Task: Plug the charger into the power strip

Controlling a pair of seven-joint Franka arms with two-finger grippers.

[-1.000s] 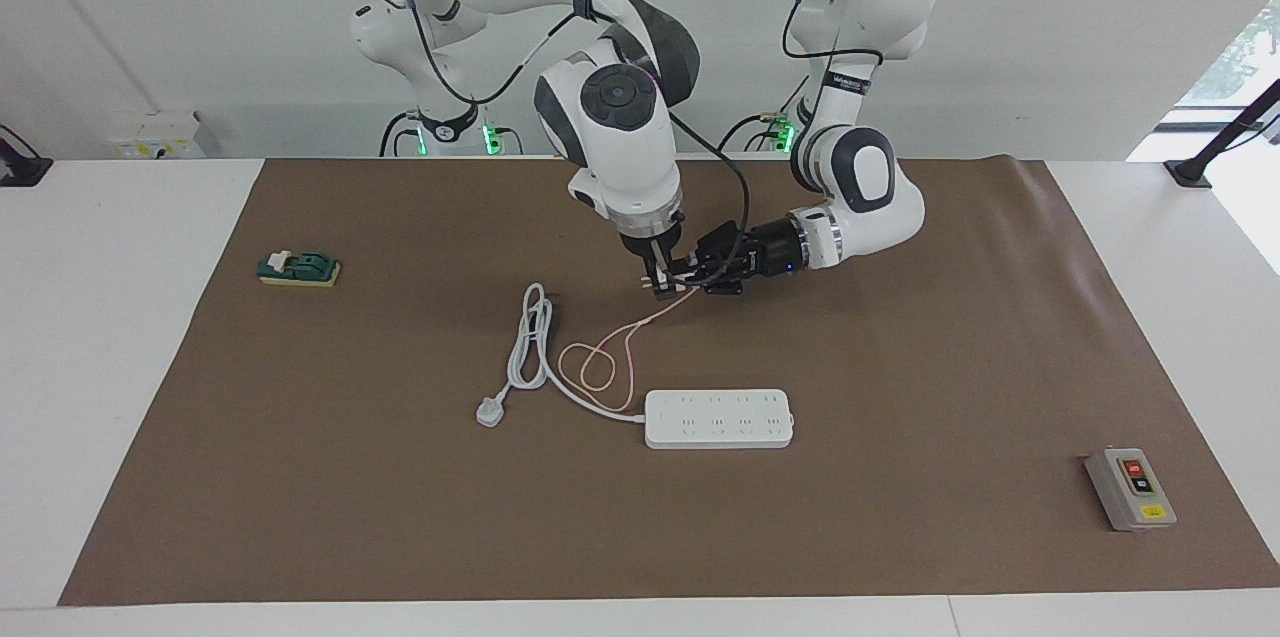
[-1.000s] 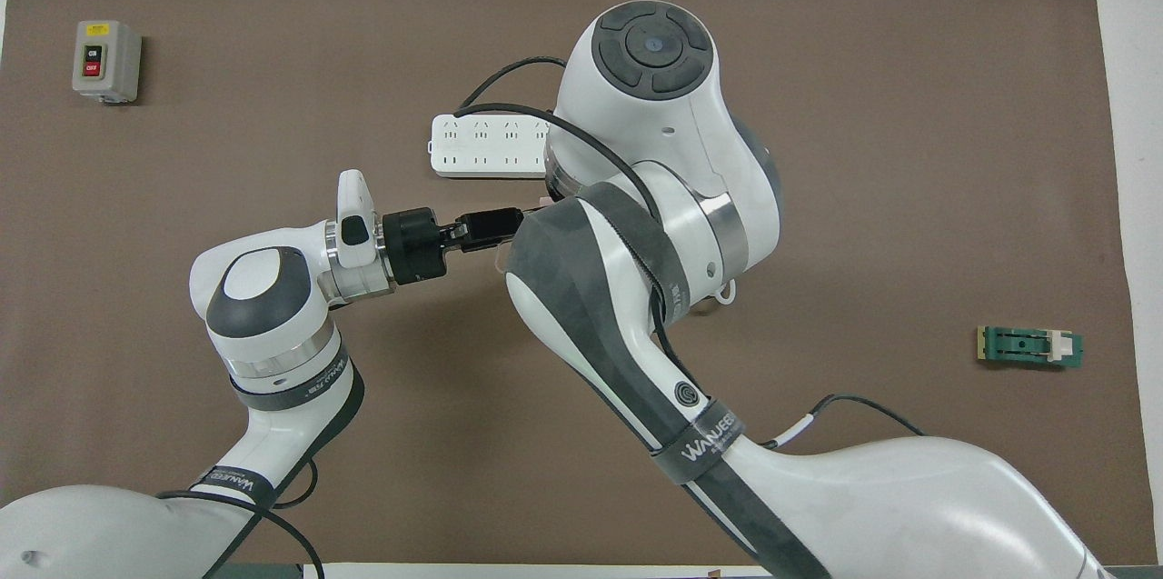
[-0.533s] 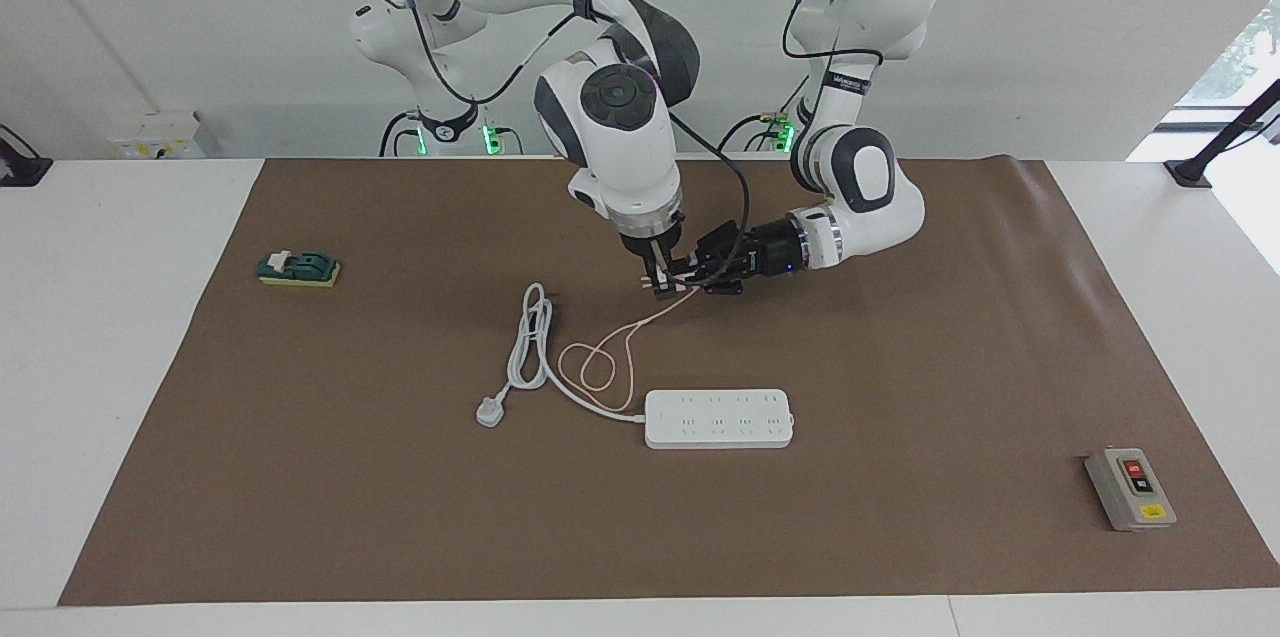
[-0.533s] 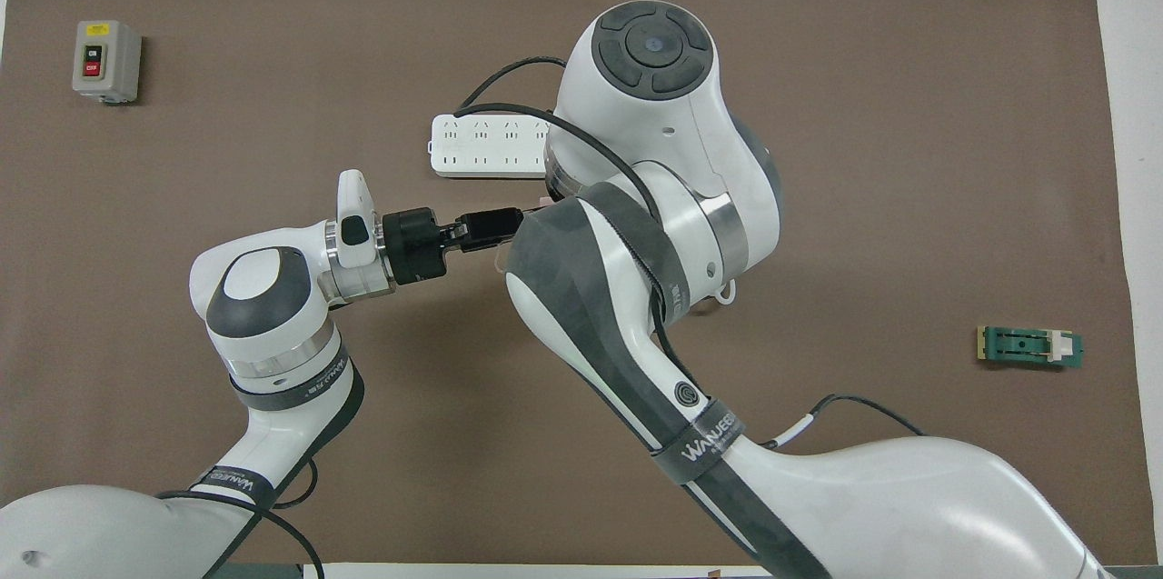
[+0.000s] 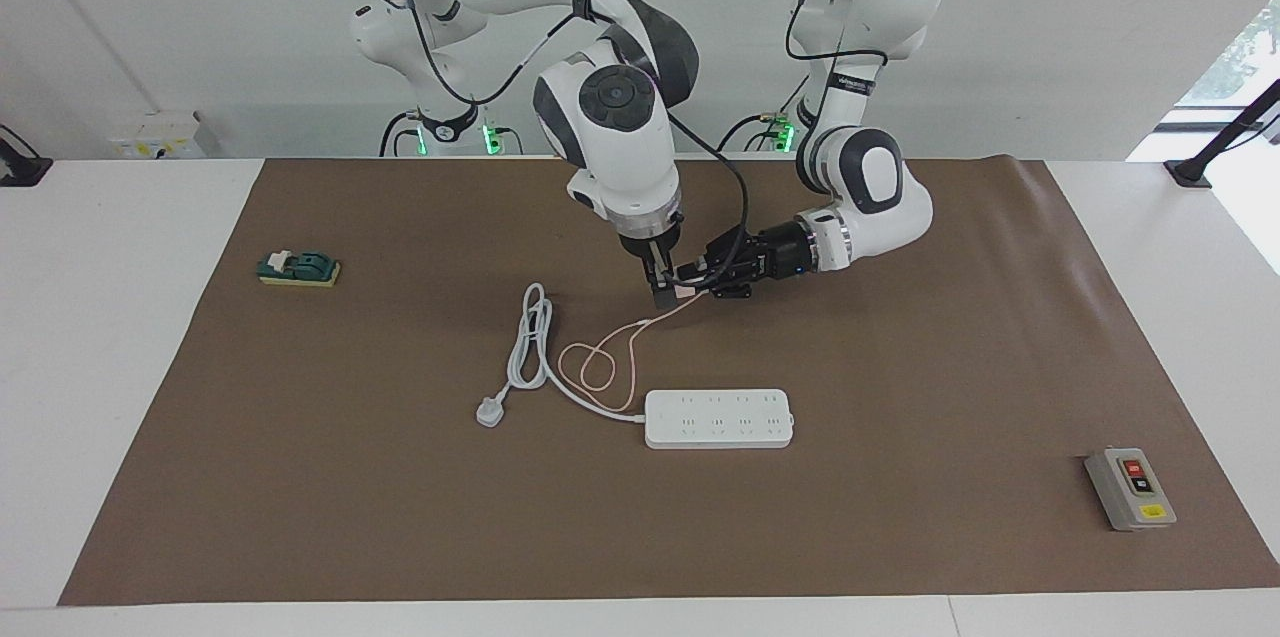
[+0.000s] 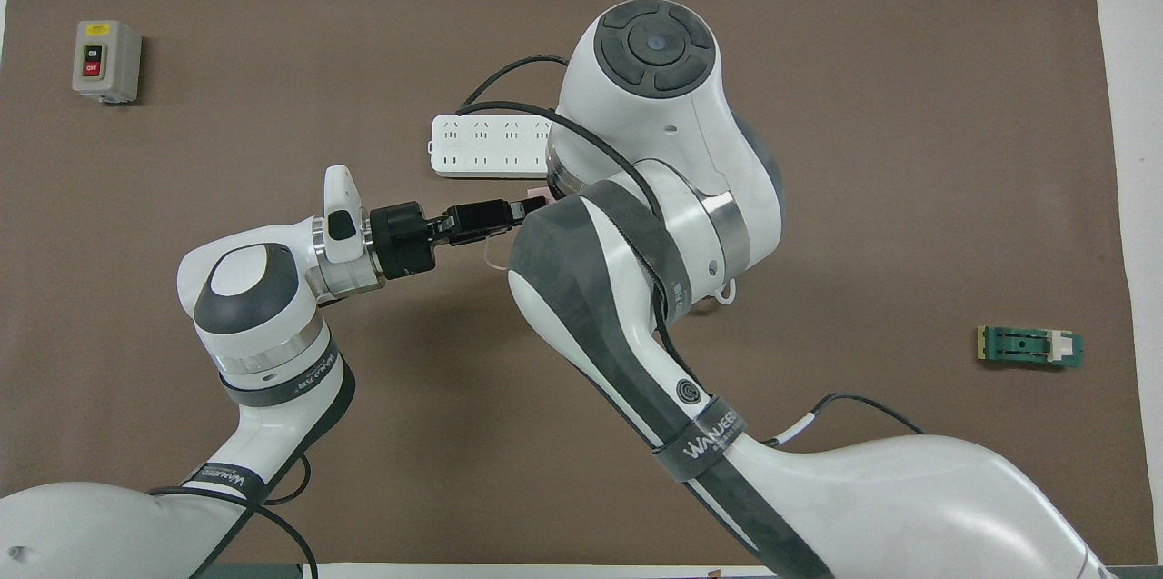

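Facing view: near the frame's centre, above the mat (image 5: pixel 900 367), the right gripper (image 5: pixel 664 292) points down and the left gripper (image 5: pixel 697 278) reaches in sideways; their tips meet at the small pink charger (image 5: pixel 684 289). Which one grips it, and how wide either stands, I cannot tell. The charger's thin pink cable (image 5: pixel 600 362) droops down to loops on the mat, just above the white power strip (image 5: pixel 719 418) at lower centre. A grey switch box (image 5: pixel 1130 488) sits at lower right.

Overhead view: the left gripper (image 6: pixel 520 210) lies just below the power strip (image 6: pixel 486 144); the right arm hides its own gripper. "WANUEED" reads on both arm bands.
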